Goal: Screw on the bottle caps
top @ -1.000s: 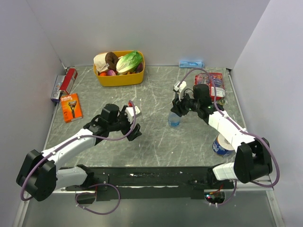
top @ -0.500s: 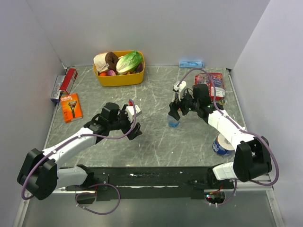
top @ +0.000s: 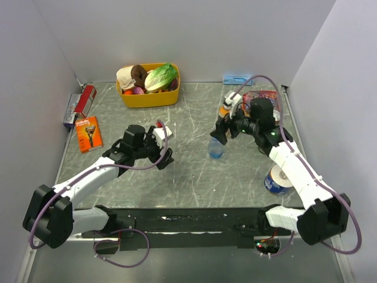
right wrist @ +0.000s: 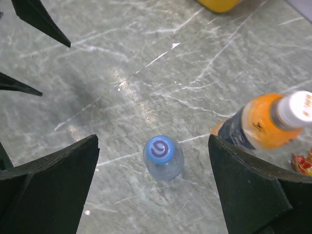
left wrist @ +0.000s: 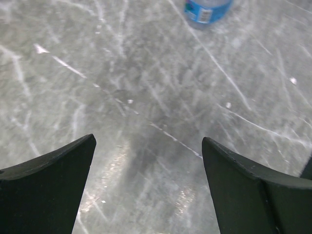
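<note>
The right gripper (top: 224, 128) hangs spread and empty above the small clear plastic water bottle (right wrist: 168, 171), whose round blue screw cap (right wrist: 160, 150) sits on its neck. At the bottle's 2 o'clock, the small bottle of orange liquid (right wrist: 253, 129) wears its white plastic cap (right wrist: 297, 109) (tightness cannot be told). The likely next move is to lower, pinch the blue cap squarely and twist. The left gripper (left wrist: 148, 144), also released, waits at 9 o'clock.

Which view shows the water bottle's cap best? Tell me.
Right wrist: it looks straight down on the blue cap sitting on the water bottle. The top view shows the bottle small, cap unclear; the left wrist catches only its labelled base.
</note>
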Action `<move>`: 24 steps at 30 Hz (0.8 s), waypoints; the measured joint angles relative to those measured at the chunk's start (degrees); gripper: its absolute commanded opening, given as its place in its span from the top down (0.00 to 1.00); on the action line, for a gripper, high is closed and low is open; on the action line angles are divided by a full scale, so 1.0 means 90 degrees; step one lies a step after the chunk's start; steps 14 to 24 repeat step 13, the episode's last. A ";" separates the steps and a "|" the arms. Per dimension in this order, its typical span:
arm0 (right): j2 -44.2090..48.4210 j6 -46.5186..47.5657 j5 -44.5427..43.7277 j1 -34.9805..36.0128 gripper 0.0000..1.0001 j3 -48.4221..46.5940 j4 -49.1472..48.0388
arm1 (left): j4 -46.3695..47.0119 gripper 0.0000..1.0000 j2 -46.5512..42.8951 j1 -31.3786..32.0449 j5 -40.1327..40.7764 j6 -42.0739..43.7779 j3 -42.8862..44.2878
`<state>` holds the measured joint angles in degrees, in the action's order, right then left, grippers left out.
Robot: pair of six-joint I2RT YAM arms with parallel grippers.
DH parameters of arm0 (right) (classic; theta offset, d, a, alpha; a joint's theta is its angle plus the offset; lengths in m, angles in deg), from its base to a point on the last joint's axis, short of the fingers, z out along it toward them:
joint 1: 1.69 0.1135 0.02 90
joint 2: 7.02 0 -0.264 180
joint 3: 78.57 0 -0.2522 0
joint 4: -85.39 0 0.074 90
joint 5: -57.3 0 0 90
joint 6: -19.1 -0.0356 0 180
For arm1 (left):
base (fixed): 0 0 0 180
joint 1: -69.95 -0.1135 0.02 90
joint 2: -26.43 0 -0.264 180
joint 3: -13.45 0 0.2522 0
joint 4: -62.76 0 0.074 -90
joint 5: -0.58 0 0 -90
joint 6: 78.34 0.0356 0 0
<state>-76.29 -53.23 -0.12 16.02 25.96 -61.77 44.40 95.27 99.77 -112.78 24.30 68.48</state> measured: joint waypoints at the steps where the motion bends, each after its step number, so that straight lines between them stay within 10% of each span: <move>1: 0.0095 -0.0107 -0.0087 0.0019 0.00 0.0000 0.0019 | 0.0036 0.04 0.0000 -0.0029 0.0056 -0.0017 0.0000; 11: 0.0464 -0.1076 -0.2076 0.0374 0.00 -0.0729 0.0716 | 0.0697 0.04 -0.0153 -0.0355 0.0682 -0.0435 0.0000; 24: 0.0561 -0.1105 -0.2237 0.0374 0.00 -0.0726 0.0818 | 0.0777 0.04 -0.0153 -0.0359 0.0894 -0.0508 0.0000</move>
